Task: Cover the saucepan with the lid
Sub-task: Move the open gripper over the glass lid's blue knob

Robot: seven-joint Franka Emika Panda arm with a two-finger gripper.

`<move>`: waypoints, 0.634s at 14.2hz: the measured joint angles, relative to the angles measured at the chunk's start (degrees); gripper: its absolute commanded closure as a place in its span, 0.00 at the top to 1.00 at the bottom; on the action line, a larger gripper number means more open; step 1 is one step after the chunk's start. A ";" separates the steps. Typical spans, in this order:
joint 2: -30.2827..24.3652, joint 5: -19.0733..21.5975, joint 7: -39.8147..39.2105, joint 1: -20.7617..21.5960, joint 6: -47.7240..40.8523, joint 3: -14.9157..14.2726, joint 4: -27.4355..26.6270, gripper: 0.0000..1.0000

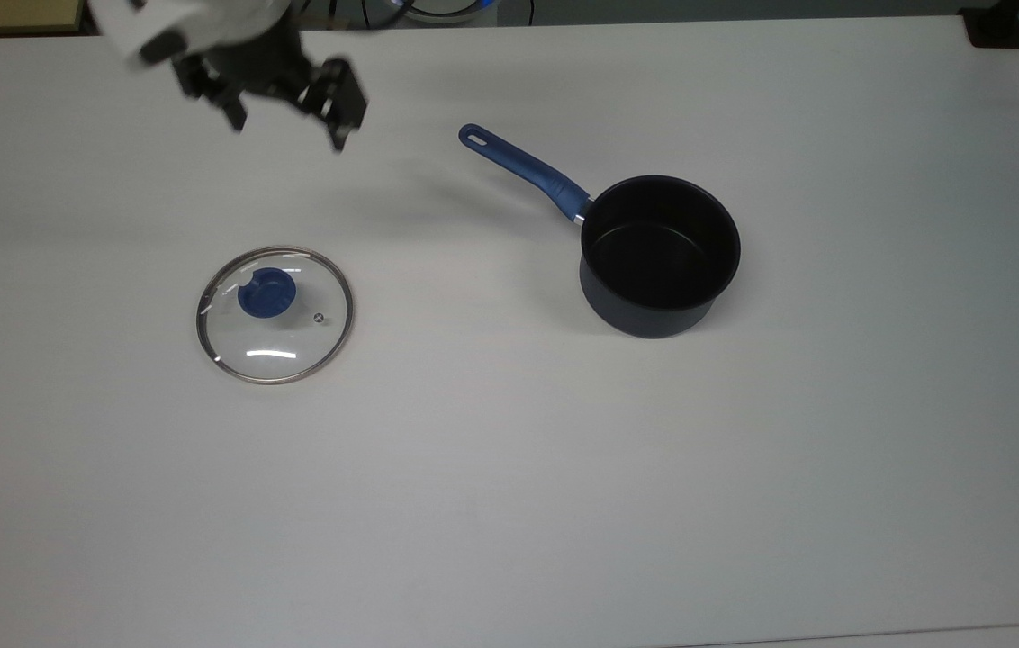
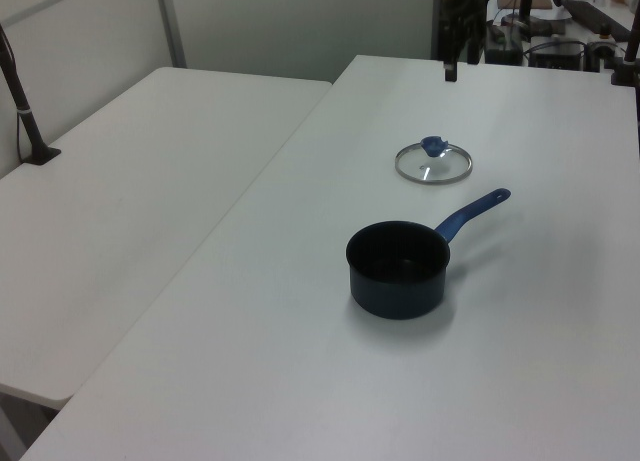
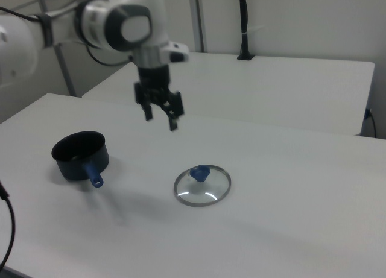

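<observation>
The lid (image 1: 275,315), clear glass with a metal rim and a blue knob, lies flat on the white table at the top view's left; it also appears as the lid (image 2: 433,163) and the lid (image 3: 202,186). The saucepan (image 1: 659,256) stands upright with nothing in it at the top view's right, its blue handle (image 1: 523,171) pointing up-left. In the other views I see the saucepan (image 2: 397,269) and the saucepan (image 3: 80,155). My gripper (image 1: 288,133) hangs open with nothing in it above the table, beyond the lid and apart from it, also seen as the gripper (image 3: 160,121).
A second white table (image 2: 130,211) adjoins on the left view's left, with a black post (image 2: 25,111) clamped at its edge. A black clamp (image 1: 996,31) sits at the top view's upper right corner. Equipment and cables (image 2: 560,31) stand past the table's far end.
</observation>
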 measured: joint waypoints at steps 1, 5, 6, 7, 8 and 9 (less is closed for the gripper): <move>1.48 -0.01 0.00 -0.78 1.52 0.00 -0.04 1.00; 7.58 -0.58 0.02 -2.77 8.45 0.00 -0.21 0.95; 8.57 -0.58 0.15 -3.03 9.67 0.00 -0.22 0.94; 9.44 -0.58 0.79 -3.28 10.69 0.00 -0.22 0.93; 10.26 -0.58 1.92 -3.52 11.72 0.00 -0.25 0.93; 11.03 -0.58 3.14 -3.80 12.69 0.00 -0.28 0.93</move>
